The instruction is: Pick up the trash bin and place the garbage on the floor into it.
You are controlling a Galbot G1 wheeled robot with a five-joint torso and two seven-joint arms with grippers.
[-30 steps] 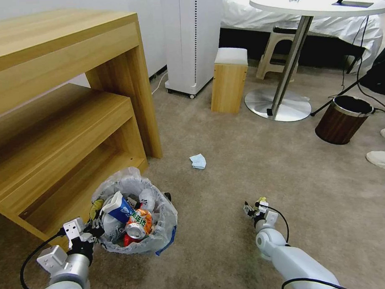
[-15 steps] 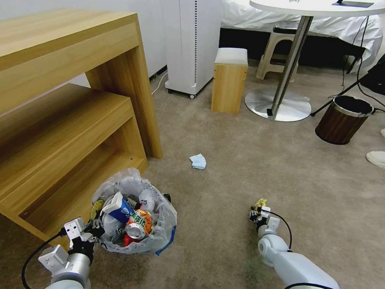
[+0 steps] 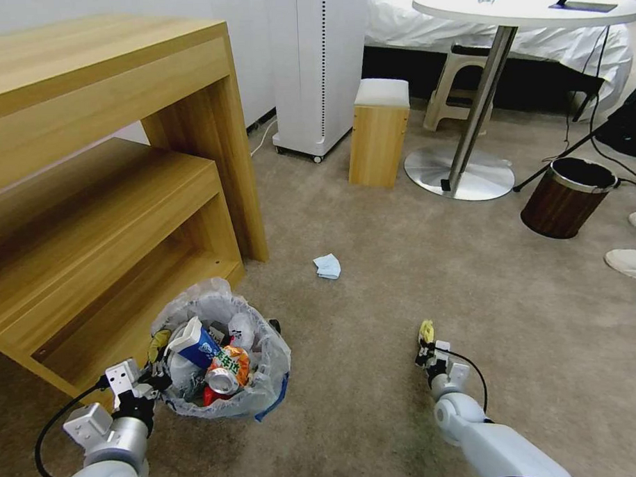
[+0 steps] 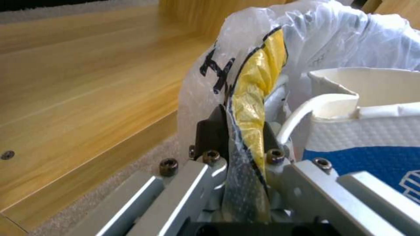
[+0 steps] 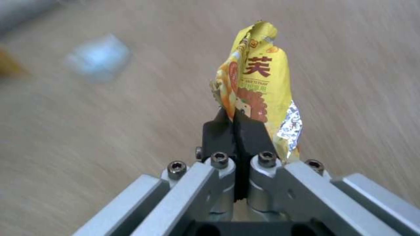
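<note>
Left gripper (image 3: 151, 385) low at 7 o'clock in the head view, forearm rising from the bottom edge, wrist angled up toward 1 o'clock; fingers (image 4: 211, 131) clamped together on the near rim of the trash bin (image 3: 266, 351), pinching bag plastic and a yellow wrapper edge between them, as seen in the left wrist view. Bin held up off the floor (image 3: 375, 278) at 7 o'clock, just beside the lower shelf of the wooden unit (image 3: 108, 204), filled with a blue-white cup (image 3: 196, 343), a crushed can (image 3: 222, 381) and other litter

Right gripper (image 3: 426, 351) at 5 o'clock, arm stretched forward from the bottom edge, wrist pointing toward 12 o'clock, well apart from the bin; fingers (image 5: 219, 131) shut tight on the lower end of a yellow wrapper (image 5: 258, 88), wrapper standing upright past the tips, above the carpet

Crumpled blue paper (image 3: 326, 266) lying on the floor near centre, toward 12 o'clock from the bin's right side, untouched

Brown wood-grain bin (image 3: 565, 196) at 3 o'clock, near the round table's base (image 3: 458, 174)
</note>
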